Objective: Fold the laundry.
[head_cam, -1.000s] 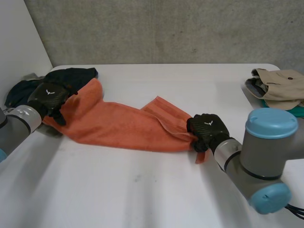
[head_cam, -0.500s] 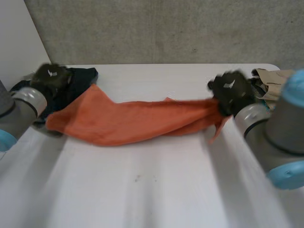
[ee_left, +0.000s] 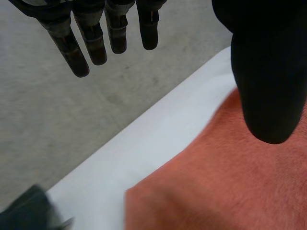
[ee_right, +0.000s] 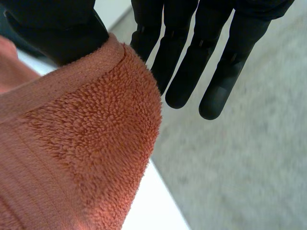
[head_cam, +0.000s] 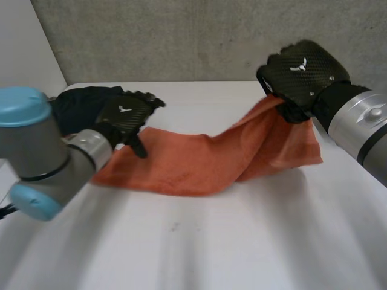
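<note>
Grips with the right hand (head_cam: 302,75) one end of the orange towel (head_cam: 181,160) and holds it raised above the white table (head_cam: 211,241), at the far right side. In the right wrist view, presses the thumb (ee_right: 53,28) on the towel's hem and pinches it against the base of the straight fingers (ee_right: 187,62), with the thick terry cloth hanging down below.

From the raised end, slopes down to the table and lies there toward the left side, a little wrinkled in the middle.

Hovers with the left hand (head_cam: 124,115) at the other end of the towel, released: in the left wrist view, fingers straight and side by side, thumb well apart from them, nothing between. Cannot tell whether this thumb touches the cloth under it.

Just behind the left hand, at the far left corner of the table, a heap of dark clothes (head_cam: 78,103), close to the towel's end.
</note>
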